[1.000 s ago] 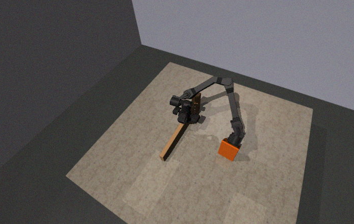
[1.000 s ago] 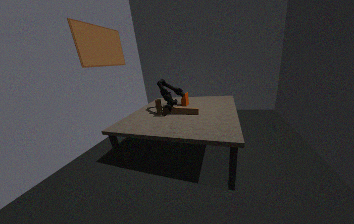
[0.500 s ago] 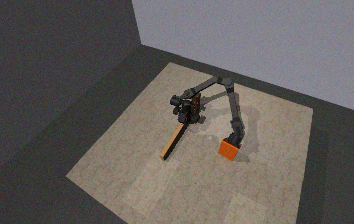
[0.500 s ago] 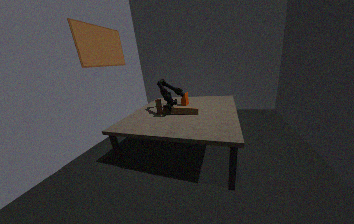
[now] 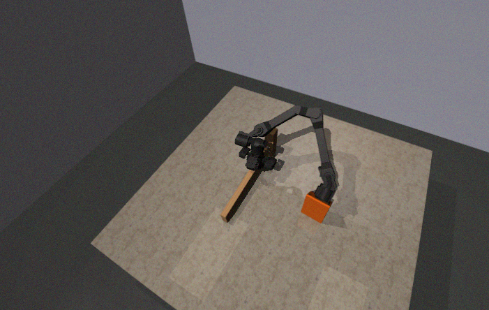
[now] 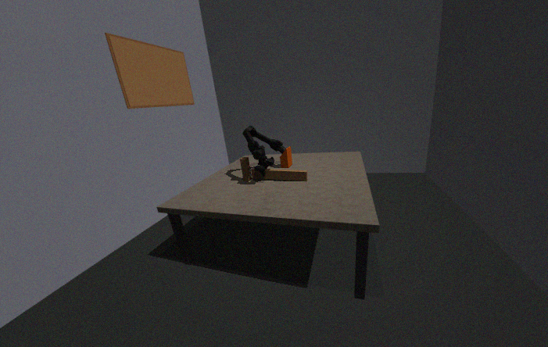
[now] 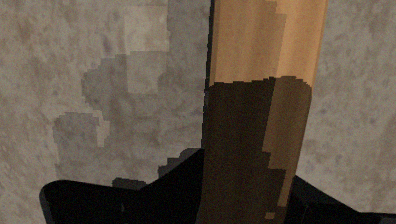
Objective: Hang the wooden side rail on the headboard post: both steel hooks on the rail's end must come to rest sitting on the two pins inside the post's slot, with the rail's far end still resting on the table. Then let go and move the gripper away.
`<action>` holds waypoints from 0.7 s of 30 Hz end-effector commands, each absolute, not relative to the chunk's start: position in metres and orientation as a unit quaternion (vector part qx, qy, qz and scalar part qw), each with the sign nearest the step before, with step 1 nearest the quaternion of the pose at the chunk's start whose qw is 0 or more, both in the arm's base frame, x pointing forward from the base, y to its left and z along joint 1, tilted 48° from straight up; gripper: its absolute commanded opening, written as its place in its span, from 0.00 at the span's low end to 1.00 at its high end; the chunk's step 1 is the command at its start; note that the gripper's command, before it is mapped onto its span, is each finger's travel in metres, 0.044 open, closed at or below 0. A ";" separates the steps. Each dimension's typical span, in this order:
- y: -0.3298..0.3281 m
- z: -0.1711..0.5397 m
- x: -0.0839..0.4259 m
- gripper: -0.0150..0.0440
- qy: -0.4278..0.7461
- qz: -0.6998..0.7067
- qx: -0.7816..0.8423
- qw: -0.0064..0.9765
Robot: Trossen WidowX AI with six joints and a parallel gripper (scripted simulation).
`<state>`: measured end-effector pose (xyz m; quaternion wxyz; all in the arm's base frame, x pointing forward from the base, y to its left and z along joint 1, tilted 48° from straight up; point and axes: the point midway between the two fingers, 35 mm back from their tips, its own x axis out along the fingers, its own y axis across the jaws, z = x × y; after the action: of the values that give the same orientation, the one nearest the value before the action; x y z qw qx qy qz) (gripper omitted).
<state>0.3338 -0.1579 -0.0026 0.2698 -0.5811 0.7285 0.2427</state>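
I have the gripper [image 5: 258, 166] [image 6: 259, 173] [image 7: 230, 158] clamped on the wooden side rail [image 5: 238, 196] [image 6: 286, 174] [image 7: 265, 45], near the upright headboard post [image 5: 273, 140] [image 6: 245, 169] on the desk [image 5: 184, 192] [image 6: 310, 198] [image 7: 355, 100].

Wooden rail [image 7: 260, 55] between gripper [image 7: 230, 158] fingers — lower part shadowed — mottled tabletop [image 7: 355, 115] beneath.
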 end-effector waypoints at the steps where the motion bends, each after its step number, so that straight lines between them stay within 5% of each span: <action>1: -0.157 0.000 0.336 0.25 0.726 0.242 -0.585 0.269; 21: -0.159 0.001 0.335 0.25 0.726 0.242 -0.585 0.268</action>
<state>0.3339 -0.1594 -0.0009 0.2693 -0.5812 0.7284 0.2432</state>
